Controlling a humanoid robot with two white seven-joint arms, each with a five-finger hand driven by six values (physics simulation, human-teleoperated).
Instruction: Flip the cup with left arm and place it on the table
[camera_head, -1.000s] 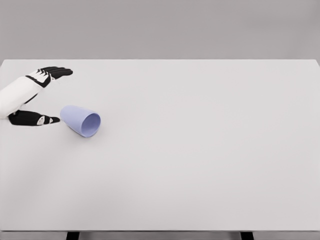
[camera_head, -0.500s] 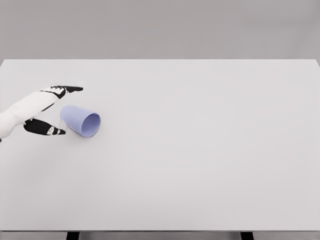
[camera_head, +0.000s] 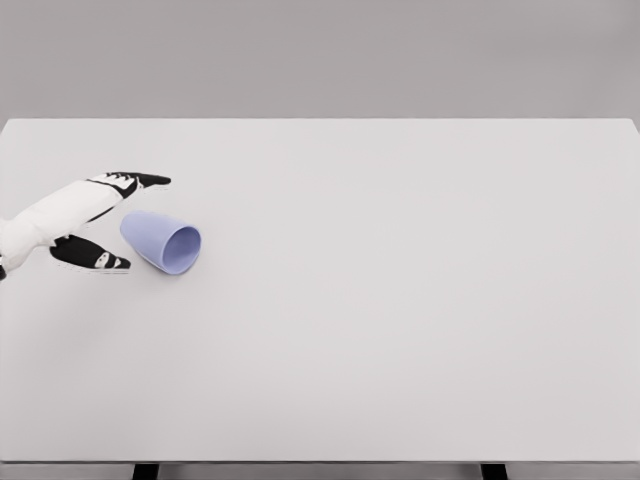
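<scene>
A pale blue cup (camera_head: 162, 241) lies on its side on the white table (camera_head: 400, 300), its open mouth facing right and toward me. My left hand (camera_head: 135, 222) is at the cup's closed end on the left. The fingers (camera_head: 140, 181) stretch out behind the cup and the thumb (camera_head: 95, 257) lies in front of it, spread wide. The hand is open and holds nothing. I cannot tell whether it touches the cup. The right arm does not show.
The table's left edge lies mostly out of view. Its front edge runs along the bottom of the view, with dark legs (camera_head: 146, 471) beneath it.
My left hand has moved right and lower, from beside the cup's base to straddling it, fingers behind and thumb in front. The cup has not moved.
</scene>
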